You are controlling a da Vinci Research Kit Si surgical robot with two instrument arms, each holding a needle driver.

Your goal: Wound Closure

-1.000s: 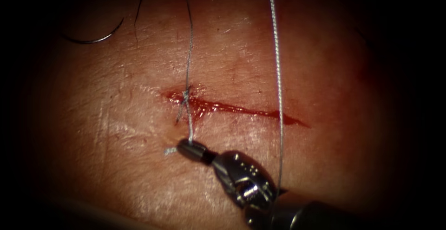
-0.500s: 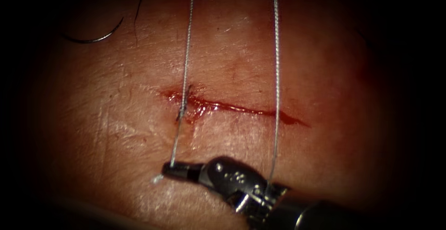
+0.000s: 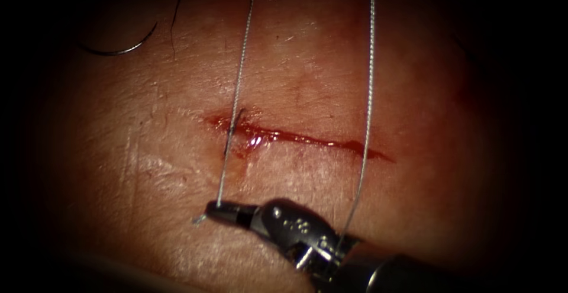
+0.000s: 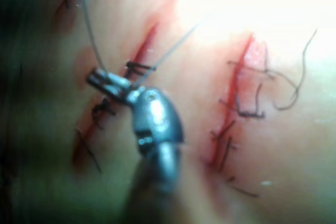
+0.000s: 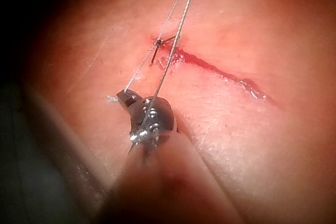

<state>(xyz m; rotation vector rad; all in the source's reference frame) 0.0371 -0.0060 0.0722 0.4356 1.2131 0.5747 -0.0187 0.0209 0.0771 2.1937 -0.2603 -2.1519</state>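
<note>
The cut [image 3: 307,139] runs across the middle of the tissue [image 3: 426,80], with red fluid [image 3: 278,134] along it and a dark stitch [image 3: 231,142] crossing its left end. The right arm's tool [image 3: 223,212] sits on the near side of the cut, below and slightly left of that stitch, with its shaft coming from the tissue's near right corner. Its jaws are pressed fully together on the thread [image 3: 236,100], gripping it close to the end, so that a short frayed tail [image 3: 198,219] sticks out to the left of the tips. From the jaws the thread rises in a straight line, passes the stitch at the cut's left end and leaves past the tissue's far edge. A second strand [image 3: 368,109] comes down from the far edge, crosses the cut's right part and ends at the tool's wrist, behind the jaws. The right wrist view shows the same grip [image 5: 126,97], with both strands running away side by side over the stitch.

The curved needle [image 3: 121,49] lies loose on the tissue near its far left corner, well apart from the cut and both tools, in neither tool's jaws and not in the tissue.

In the left wrist view the left arm's tool [image 4: 97,80] has its jaws drawn nearly together with thread caught between them, over a cut that carries several dark stitches [image 4: 102,108].
</note>
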